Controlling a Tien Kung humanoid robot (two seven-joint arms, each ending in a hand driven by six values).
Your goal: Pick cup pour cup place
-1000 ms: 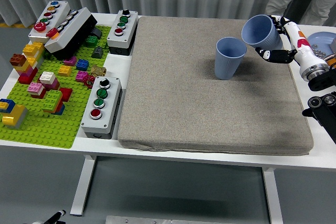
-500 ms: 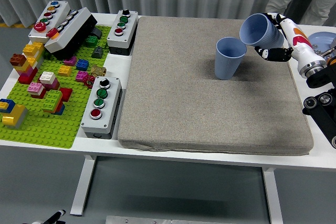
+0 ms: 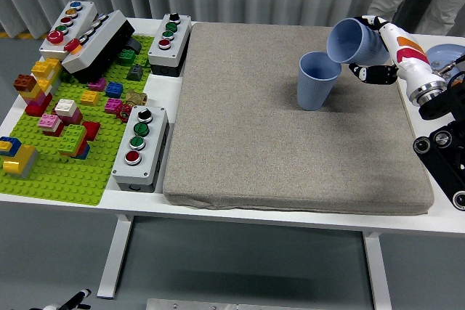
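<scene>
Blue tilted cup in right hand above upright cup, both unlabelled.

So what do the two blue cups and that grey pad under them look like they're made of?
The tilted cup in the right hand and the standing cup both look like matte blue plastic: smooth walls, thin even rims, no shine, though coated paper can't be ruled out. The grey pad looks like fabric-covered foam: felt-like weave, soft rounded edges, slight sag at the front.

White hand — orange marking, black fingers.
</scene>
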